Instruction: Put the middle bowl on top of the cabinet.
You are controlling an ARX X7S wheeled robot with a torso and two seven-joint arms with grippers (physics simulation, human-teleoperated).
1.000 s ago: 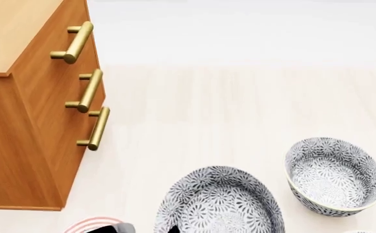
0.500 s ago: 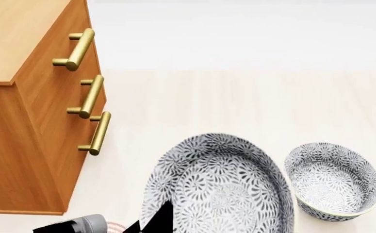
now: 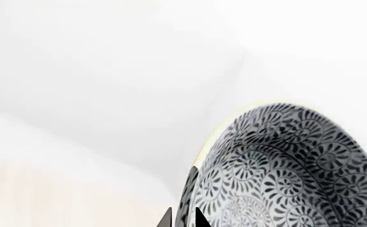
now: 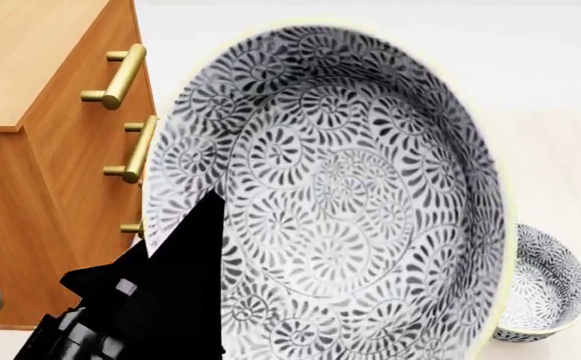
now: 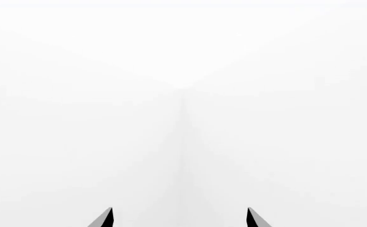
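Fingers of the left gripper pinch the near rim of the middle bowl, raised and tilted, just right of the cabinet; its top lies leftward; right gripper gapes empty.

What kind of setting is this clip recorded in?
Probably a bare simulated indoor room, not a furnished kitchen: a pale wood-look tabletop stands before blank white walls. A wooden drawer cabinet stands on it, with a patterned bowl on the tabletop beside the lifted middle bowl.

Left hand clamped; right hand spread.
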